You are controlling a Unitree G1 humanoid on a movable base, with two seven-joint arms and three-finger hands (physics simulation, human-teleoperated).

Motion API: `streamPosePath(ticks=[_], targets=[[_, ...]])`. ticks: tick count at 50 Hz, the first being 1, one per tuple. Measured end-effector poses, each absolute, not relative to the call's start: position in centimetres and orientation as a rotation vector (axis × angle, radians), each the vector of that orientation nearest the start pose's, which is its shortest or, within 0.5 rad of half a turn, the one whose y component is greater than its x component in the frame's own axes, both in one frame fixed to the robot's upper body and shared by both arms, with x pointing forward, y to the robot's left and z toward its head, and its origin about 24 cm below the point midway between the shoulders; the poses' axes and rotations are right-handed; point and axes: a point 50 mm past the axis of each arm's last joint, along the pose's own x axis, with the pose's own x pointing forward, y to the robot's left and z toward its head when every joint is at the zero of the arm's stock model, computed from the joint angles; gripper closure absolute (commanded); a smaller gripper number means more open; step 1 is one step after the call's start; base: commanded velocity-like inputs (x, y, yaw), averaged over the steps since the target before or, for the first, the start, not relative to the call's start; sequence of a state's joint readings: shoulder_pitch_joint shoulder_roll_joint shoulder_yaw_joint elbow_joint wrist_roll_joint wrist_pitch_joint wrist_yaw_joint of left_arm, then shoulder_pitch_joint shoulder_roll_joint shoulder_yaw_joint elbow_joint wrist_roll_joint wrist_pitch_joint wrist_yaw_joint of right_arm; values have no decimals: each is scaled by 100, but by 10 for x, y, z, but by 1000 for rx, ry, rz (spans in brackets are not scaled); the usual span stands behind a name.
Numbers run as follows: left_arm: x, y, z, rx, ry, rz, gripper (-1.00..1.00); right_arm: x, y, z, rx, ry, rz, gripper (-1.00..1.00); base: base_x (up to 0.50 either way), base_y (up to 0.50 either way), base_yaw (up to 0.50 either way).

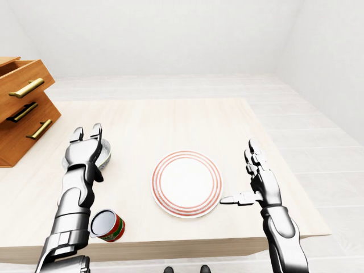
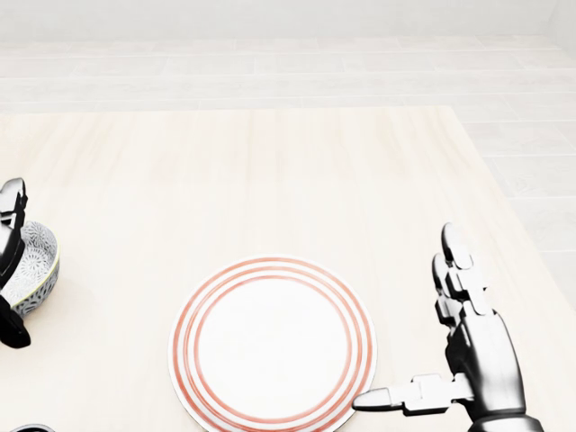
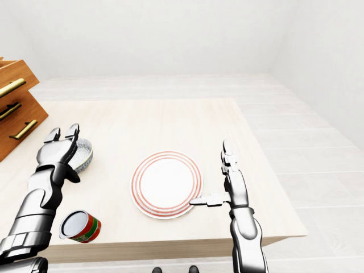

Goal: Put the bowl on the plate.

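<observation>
A grey patterned bowl [image 1: 106, 153] sits at the table's left side, mostly hidden behind my left hand in the left-eye view. My left hand [image 1: 91, 151] is open at the bowl's left rim, with fingers [image 1: 77, 135] raised above it and the thumb below. The head view shows the bowl [image 2: 34, 263] at its left edge, the hand's dark fingers around it. A white plate with red rings [image 2: 273, 340] lies empty at the bottom centre. My right hand [image 2: 412, 331] stands open just right of the plate, fingers pointing up and the thumb reaching toward the rim.
A red and green can [image 1: 109, 226] lies on its side near the table's [image 1: 170, 119] bottom edge, just right of the left forearm. A wooden drawer cabinet [image 1: 23, 108] with brass handles stands at the far left. The table ends close to the right of my right hand.
</observation>
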State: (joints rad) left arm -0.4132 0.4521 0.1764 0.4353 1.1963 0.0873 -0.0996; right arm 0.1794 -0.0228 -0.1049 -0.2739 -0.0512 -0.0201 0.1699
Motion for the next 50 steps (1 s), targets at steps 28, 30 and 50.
streamPosePath(ticks=[28,30,50], targets=[[321,295,60,1453,334,234,-100,215,-176,70,-134,-112,23,-100,0,0,0],[322,296,58,1447,338,236,-100,215,-176,70,-134,-112,23,-100,0,0,0],[321,305,44,1399,392,268,-100,216,-176,66,-137,-106,26,-100,0,0,0]])
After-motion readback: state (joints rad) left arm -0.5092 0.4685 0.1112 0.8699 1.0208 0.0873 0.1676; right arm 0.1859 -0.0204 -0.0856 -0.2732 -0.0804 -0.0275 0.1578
